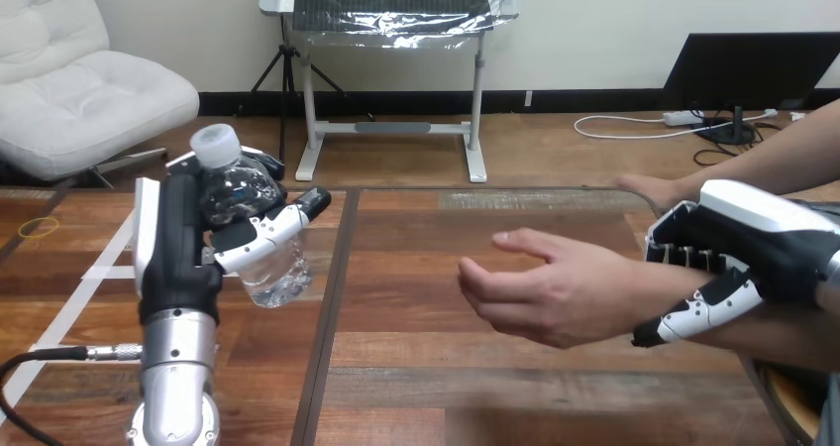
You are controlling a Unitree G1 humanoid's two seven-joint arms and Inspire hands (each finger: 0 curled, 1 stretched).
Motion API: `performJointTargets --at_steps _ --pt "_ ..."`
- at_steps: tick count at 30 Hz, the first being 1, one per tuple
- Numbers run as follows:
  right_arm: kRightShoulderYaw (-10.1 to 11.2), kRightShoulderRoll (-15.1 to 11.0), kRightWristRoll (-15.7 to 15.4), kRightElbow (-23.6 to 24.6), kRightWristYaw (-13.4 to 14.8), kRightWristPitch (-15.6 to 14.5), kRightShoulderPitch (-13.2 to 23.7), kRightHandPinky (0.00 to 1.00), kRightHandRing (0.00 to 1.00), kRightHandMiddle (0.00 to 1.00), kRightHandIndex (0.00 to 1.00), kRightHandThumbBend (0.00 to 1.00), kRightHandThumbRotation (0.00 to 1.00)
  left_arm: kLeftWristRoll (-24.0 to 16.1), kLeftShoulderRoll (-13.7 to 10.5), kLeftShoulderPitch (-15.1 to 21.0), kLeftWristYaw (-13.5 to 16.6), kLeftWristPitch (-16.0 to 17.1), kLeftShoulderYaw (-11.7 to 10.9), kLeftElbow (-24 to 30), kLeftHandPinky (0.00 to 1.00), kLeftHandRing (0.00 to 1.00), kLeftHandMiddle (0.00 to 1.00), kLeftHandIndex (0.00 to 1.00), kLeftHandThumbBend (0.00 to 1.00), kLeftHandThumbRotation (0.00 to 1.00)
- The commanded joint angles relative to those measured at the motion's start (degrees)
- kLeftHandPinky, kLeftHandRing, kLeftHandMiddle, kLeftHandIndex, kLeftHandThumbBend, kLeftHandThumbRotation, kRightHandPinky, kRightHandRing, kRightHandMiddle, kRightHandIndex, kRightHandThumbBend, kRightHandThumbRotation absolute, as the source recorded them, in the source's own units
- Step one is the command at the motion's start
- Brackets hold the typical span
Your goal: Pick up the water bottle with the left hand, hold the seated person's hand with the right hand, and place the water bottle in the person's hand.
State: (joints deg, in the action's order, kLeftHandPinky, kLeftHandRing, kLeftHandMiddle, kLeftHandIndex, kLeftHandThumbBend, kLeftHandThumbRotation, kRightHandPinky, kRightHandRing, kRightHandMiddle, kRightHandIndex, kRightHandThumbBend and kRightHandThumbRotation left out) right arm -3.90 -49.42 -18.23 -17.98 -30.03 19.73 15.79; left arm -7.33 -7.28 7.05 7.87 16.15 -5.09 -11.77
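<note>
A clear plastic water bottle [256, 226] with a white cap is lifted off the table at the left, tilted, with my left hand [188, 238] shut on it, thumb across its front. The person's hand [550, 287] reaches in from the right, palm open toward the left, above the table's middle. My right hand [738, 253] wraps the person's wrist from above, fingers over the top and thumb curled under it. The bottle and the person's hand are apart, with a wide gap between them.
The wooden table [396, 367] has a dark seam running down its middle-left. White tape lines [94, 268] mark its left part, and a small yellow ring [38, 227] lies at the far left edge. The person's second hand [649, 188] rests at the table's far right.
</note>
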Motion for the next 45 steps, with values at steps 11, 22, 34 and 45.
performJointTargets --at_steps 11,22,34,45 --pt "0.61 -0.07 0.64 -1.76 0.24 1.45 2.79 0.23 0.27 0.34 0.40 0.81 0.26 2.45 2.06 8.38 -2.52 3.14 1.39 -3.89 0.26 0.32 0.37 0.41 0.64 0.00" --pt "-0.09 0.76 0.18 -1.64 0.29 1.56 3.54 0.23 0.28 0.34 0.40 0.83 0.30 2.50 3.88 10.70 -2.64 3.33 2.32 -6.71 0.26 0.32 0.37 0.41 0.66 0.00" --pt "-0.79 2.19 0.91 -2.04 -0.07 2.74 4.71 0.25 0.29 0.35 0.40 0.83 0.31 1.84 5.89 13.75 -2.91 4.51 4.10 -10.40 0.28 0.34 0.39 0.42 0.66 0.00" --pt "-1.73 3.00 0.61 -1.28 -0.64 1.68 6.10 0.26 0.31 0.37 0.41 0.84 0.35 1.93 7.73 16.72 -3.13 5.81 5.52 -14.07 0.29 0.35 0.39 0.42 0.68 0.00"
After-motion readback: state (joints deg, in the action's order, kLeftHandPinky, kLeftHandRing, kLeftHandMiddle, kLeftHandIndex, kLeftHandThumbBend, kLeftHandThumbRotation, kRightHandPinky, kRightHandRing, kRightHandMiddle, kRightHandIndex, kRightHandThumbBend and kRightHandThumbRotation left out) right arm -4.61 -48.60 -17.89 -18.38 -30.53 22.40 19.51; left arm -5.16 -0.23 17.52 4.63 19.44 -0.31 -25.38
